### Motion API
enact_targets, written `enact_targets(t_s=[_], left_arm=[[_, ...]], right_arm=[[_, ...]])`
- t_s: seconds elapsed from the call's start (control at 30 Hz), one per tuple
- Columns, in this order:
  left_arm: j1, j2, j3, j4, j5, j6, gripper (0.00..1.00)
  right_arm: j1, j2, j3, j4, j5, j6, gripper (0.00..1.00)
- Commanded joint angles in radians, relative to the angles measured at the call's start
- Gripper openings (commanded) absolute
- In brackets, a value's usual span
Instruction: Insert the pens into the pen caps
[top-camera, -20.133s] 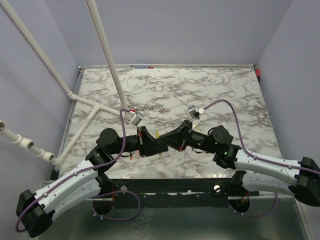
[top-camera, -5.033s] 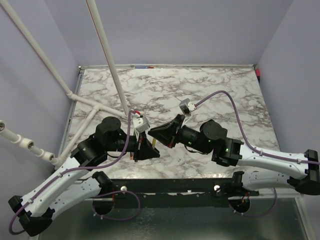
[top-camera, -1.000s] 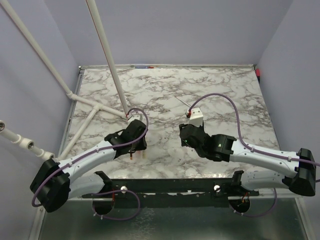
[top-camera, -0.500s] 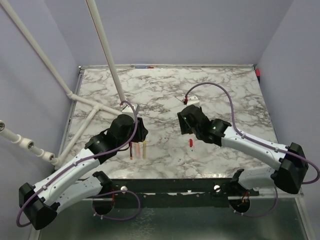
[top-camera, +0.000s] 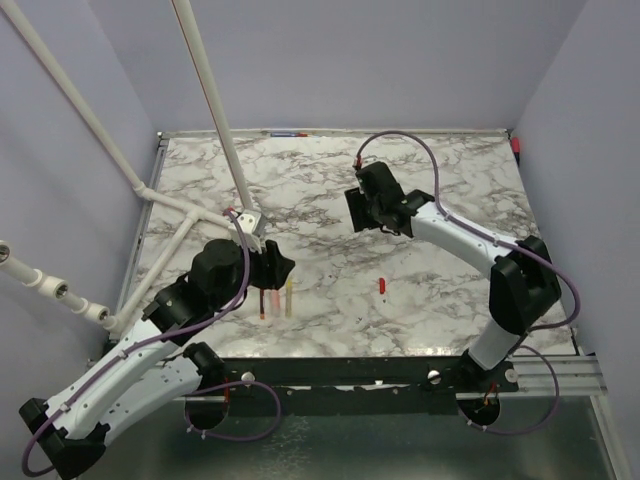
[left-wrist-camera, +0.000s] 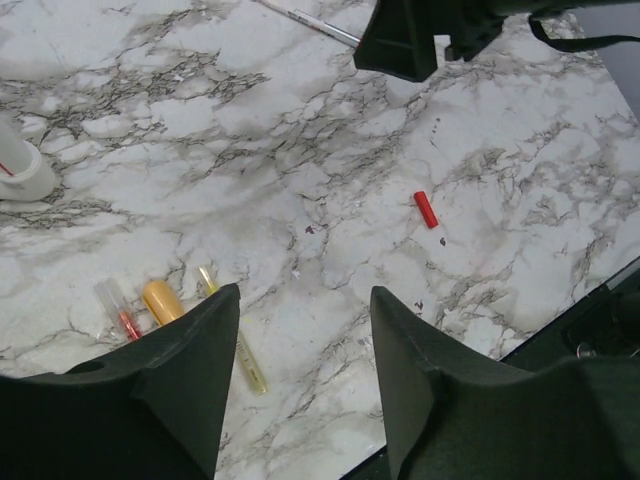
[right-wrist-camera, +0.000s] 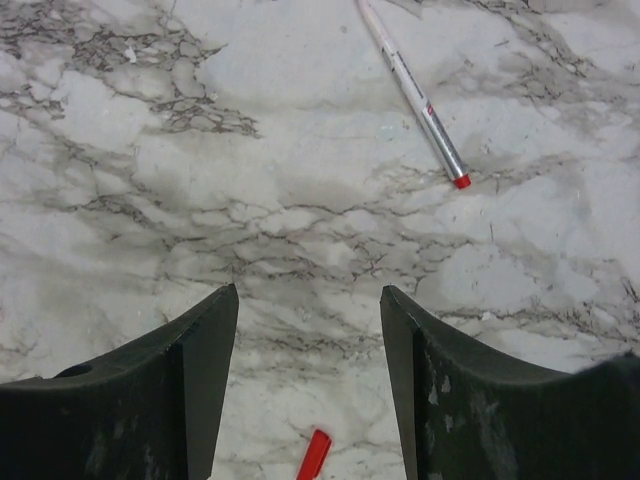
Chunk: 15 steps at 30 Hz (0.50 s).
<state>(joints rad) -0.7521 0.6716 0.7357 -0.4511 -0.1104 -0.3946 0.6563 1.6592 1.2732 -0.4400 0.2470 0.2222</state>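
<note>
Marble-patterned table (top-camera: 450, 180): it carries every item you see listed here.

Left gripper (left-wrist-camera: 304, 295): you find it well above the near left part of the table. Its jaws stand apart with only bare marble between them, and it holds nothing.

Right gripper (right-wrist-camera: 308, 298): you find it over the middle of the table, further back. Its jaws are also apart and it holds nothing.

Red pen cap (top-camera: 382, 287): one short stub lying flat on the marble, alone. It is nearer to you than the right gripper and well to the right of the left one. In the right wrist view it shows at the bottom edge, between the two fingers but untouched.

Yellow pen (left-wrist-camera: 245, 360): lies flat just beside the left gripper's left finger, pointing roughly away from you.

Orange barrel (left-wrist-camera: 161, 300): lies just left of the yellow pen. Its near end is hidden behind the finger, so you cannot tell pen from cap.

Clear pen with red inside (left-wrist-camera: 118, 309): lies just left of the orange barrel and roughly parallel to it.

Whitish-grey pen (right-wrist-camera: 415, 95): long and slim with a red tip, lying slantwise on the marble beyond the right gripper, well apart from the other three.

White pipe frame (top-camera: 190, 215): stands on the left side of the table.
</note>
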Motion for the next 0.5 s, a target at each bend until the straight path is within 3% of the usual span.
enact_targets(t_s=[0.0,0.47], left_arm=[[0.004,-0.032,-0.027,0.024,0.042,0.025,0.58],[0.005,-0.07,-0.031,0.029,0.016,0.017,0.65]], right_arm=[[-0.056,0.107,0.093,-0.021,-0.068,-0.065,0.63],[-0.216,0.42,0.392,-0.058,-0.231,-0.107,0.6]])
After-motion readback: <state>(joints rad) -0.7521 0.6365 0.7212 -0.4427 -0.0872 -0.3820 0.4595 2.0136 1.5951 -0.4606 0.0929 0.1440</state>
